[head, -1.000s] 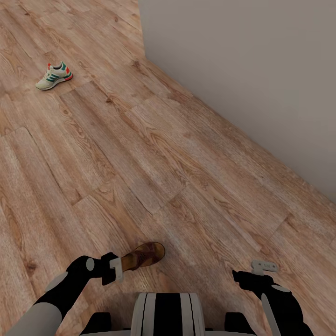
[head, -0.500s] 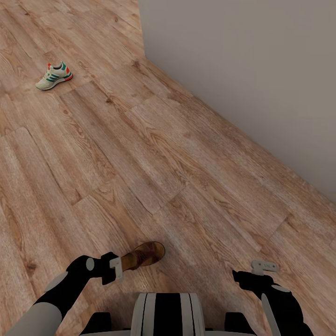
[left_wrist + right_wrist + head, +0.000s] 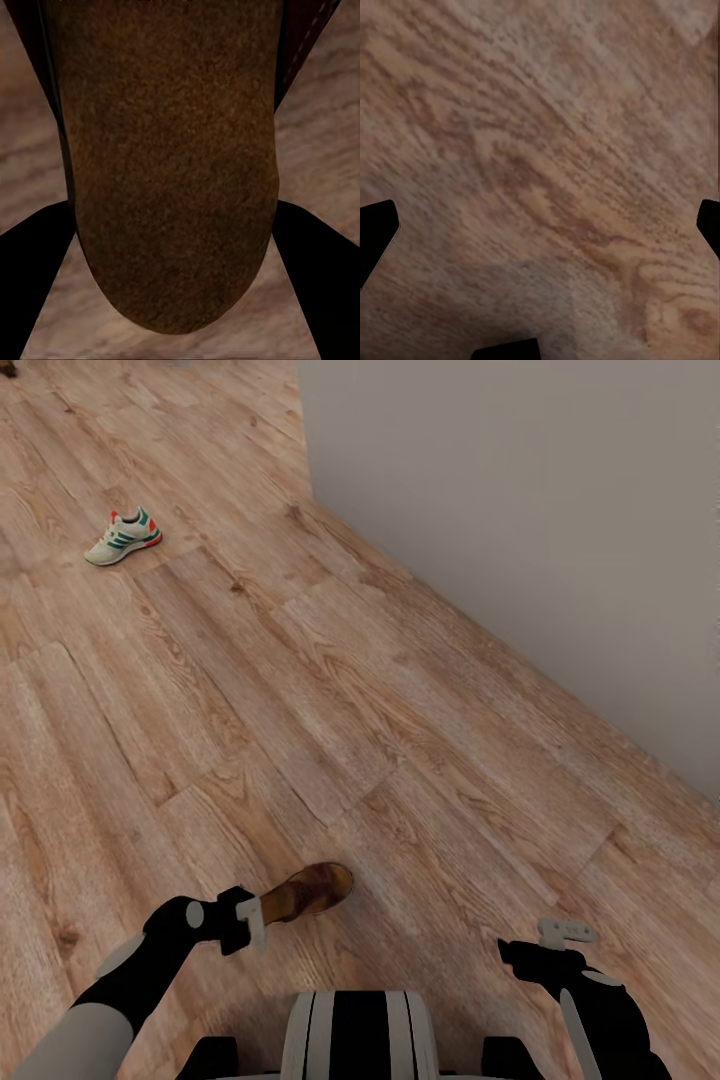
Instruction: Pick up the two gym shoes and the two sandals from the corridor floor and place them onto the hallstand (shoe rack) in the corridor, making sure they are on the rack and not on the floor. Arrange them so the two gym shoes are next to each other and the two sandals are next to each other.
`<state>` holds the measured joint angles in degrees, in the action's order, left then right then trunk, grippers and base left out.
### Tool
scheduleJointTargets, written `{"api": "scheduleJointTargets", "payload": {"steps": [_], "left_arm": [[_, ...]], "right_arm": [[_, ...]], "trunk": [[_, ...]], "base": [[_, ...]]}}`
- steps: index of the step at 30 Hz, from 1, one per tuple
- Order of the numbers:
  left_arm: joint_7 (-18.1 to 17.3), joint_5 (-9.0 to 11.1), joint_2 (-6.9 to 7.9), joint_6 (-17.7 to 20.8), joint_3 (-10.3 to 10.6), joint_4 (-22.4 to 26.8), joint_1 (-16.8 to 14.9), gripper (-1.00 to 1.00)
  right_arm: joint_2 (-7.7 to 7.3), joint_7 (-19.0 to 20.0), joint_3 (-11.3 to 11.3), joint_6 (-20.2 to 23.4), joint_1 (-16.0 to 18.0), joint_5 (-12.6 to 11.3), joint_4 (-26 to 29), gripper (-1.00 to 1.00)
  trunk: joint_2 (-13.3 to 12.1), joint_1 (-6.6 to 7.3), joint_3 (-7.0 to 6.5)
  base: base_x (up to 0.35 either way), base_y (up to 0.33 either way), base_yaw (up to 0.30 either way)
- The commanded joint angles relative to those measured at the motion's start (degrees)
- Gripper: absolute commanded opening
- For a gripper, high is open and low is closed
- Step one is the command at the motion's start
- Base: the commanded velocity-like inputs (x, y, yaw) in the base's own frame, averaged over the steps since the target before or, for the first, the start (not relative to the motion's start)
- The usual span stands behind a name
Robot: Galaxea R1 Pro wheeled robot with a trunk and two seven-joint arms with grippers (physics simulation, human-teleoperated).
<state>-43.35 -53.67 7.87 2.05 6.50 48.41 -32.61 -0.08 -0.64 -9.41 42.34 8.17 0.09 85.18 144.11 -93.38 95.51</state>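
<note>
Light brown wood-grain plank floor (image 3: 400,740) spans your view; a plain grey wall (image 3: 520,510) borders it on the right. A white lace-up gym shoe with green stripes (image 3: 123,536) lies far ahead on the left. Your left gripper (image 3: 250,922) clenches a dark brown leather sandal (image 3: 308,891) near your base. Your right gripper (image 3: 566,932) hangs released above bare planks.

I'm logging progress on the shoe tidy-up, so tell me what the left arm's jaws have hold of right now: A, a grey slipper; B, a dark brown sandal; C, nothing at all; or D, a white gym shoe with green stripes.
B: the left gripper is closed on a dark brown sandal that sticks out ahead of it, its brown sole showing between the jaws in the left wrist view, while the gym shoe lies far off on the corridor floor.
</note>
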Motion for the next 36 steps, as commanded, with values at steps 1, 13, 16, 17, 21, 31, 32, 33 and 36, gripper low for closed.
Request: {"api": "scheduleJointTargets", "payload": {"steps": [1,13,16,17,21,31,32,33,36], "left_arm": [[-0.22,-0.19,0.03,0.73,0.19,0.77,-0.01,-1.00],[-0.72,0.52,-0.12,8.84,0.17,11.93,-0.56,-1.00],[-0.75,0.87,-0.11,11.89,0.13,14.29,-0.59,-1.00],[-0.76,1.13,-0.10,12.62,0.12,14.88,-0.60,-1.00],[-0.74,4.94,0.04,16.35,-0.96,17.38,-0.61,-1.00],[-0.61,21.48,0.14,18.30,-20.07,18.34,-0.60,-1.00],[-0.59,23.24,0.14,18.28,-21.53,18.34,-0.57,-1.00],[-0.57,24.12,0.12,18.28,-22.13,18.33,-0.56,-1.00],[-0.53,27.75,0.07,18.26,-23.73,18.36,-0.49,-1.00]], "right_arm": [[-0.01,-0.07,0.01,0.29,0.01,0.00,0.07,1.00],[-0.01,-0.05,0.04,0.33,0.01,0.00,0.08,1.00],[0.03,0.07,0.07,0.31,0.00,0.00,0.08,1.00],[0.04,0.09,0.07,0.31,0.00,0.00,0.08,1.00],[0.01,0.18,0.09,0.26,0.02,0.00,0.09,1.00],[-0.18,-0.03,0.35,-0.01,0.01,0.53,0.69,1.00],[-0.22,-0.08,0.36,-0.08,0.02,0.56,0.72,1.00],[-0.23,-0.09,0.36,-0.11,0.02,0.57,0.73,1.00],[-0.15,-0.18,0.36,-0.20,0.01,0.60,0.76,1.00]], "trunk": [[0.00,0.03,-0.19],[-0.16,0.34,-2.85],[-0.20,0.42,-3.52],[-0.22,0.44,-3.74],[-0.27,0.55,-4.63],[-0.40,0.80,-6.84],[-0.42,0.83,-7.06],[-0.43,0.86,-7.28],[-0.47,0.93,-7.95]], "base": [[0.000,0.000,0.000],[0.000,0.000,0.000],[0.000,0.000,0.000],[0.000,0.000,0.000],[0.000,0.000,0.000],[0.000,0.000,0.000],[0.000,0.000,0.000],[0.000,0.000,0.000],[0.000,0.000,0.000]]}}
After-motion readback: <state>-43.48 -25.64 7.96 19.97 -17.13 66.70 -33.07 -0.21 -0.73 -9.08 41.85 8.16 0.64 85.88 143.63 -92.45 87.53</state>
